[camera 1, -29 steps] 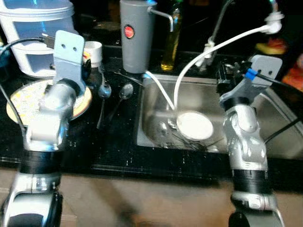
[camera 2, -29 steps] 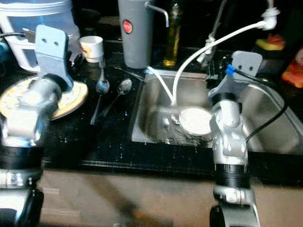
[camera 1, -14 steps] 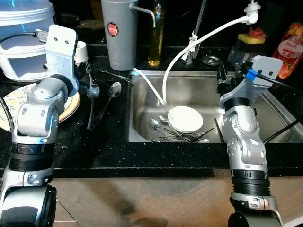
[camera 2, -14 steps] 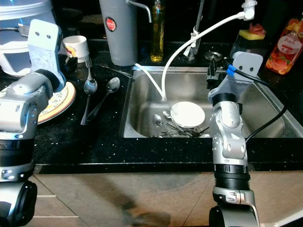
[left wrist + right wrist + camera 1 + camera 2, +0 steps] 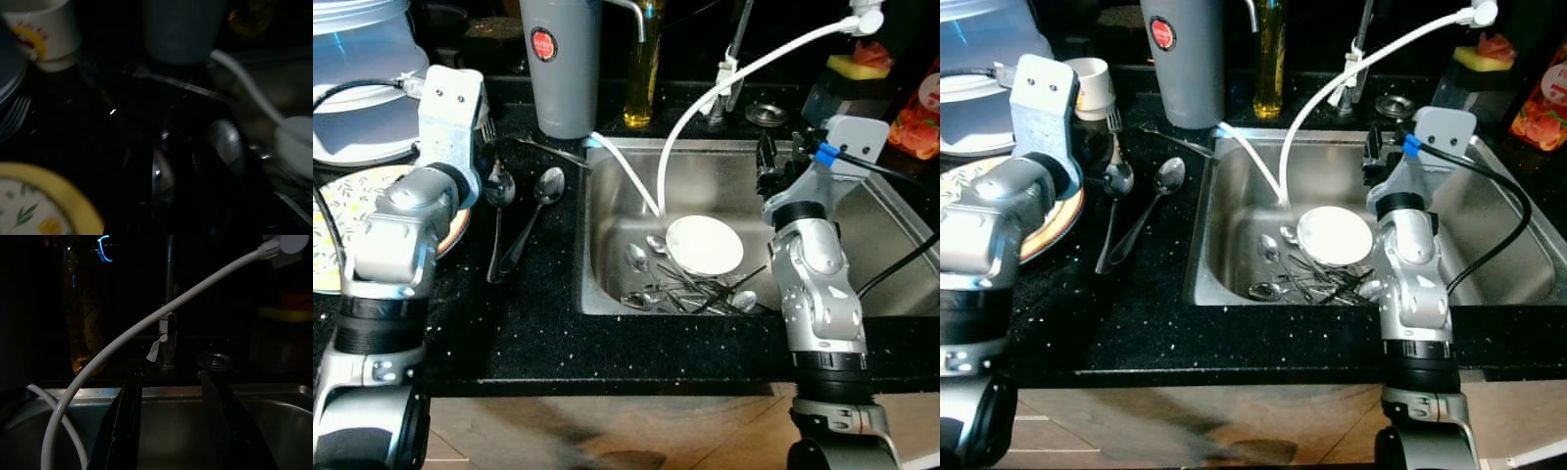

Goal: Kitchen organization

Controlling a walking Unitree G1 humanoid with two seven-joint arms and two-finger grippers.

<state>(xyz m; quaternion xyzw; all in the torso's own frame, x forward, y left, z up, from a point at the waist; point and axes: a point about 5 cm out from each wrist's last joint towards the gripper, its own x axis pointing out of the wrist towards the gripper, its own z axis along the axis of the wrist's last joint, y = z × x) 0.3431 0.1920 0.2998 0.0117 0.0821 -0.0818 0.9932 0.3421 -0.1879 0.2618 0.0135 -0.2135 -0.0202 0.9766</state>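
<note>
While the right gripper (image 5: 168,431) is held open and empty over the steel sink (image 5: 862,250), a round white plate (image 5: 704,245) and jumbled spoons (image 5: 651,284) are seen inside it.

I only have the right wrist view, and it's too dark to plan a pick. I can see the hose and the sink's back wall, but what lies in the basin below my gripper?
Observer: A round white plate lies on the floor of the sink, to the left of the right gripper and nearer the robot.
Operator: Anything else down there?
Observer: Yes, a heap of loose cutlery, spoons among it, lies at the plate's near edge.
Operator: And on the counter?
Observer: Two spoons lie side by side to the left of the sink, next to a patterned plate.
</note>
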